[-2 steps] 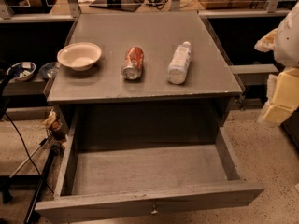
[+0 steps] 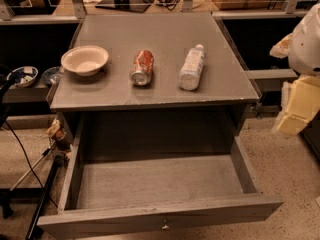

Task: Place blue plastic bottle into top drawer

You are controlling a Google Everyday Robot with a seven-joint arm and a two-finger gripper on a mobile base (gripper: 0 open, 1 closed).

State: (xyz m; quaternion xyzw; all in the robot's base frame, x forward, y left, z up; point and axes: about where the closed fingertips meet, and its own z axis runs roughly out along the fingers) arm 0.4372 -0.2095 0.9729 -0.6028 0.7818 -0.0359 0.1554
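The blue plastic bottle [image 2: 191, 68] lies on its side on the grey cabinet top [image 2: 150, 91], white cap pointing away, to the right of a red soda can [image 2: 142, 67]. Below the top, the top drawer [image 2: 155, 184] stands pulled fully out, its inside bare, with a small metal knob [image 2: 164, 226] on its front panel. My gripper [image 2: 297, 109] hangs at the right edge of the view, beside the cabinet and right of the bottle, above the level of the top. It touches nothing.
A pale bowl [image 2: 85, 59] sits at the left of the cabinet top. Small bowls [image 2: 22, 75] rest on a low shelf to the left. Cables and a stand [image 2: 37, 184] run along the floor at the left of the drawer.
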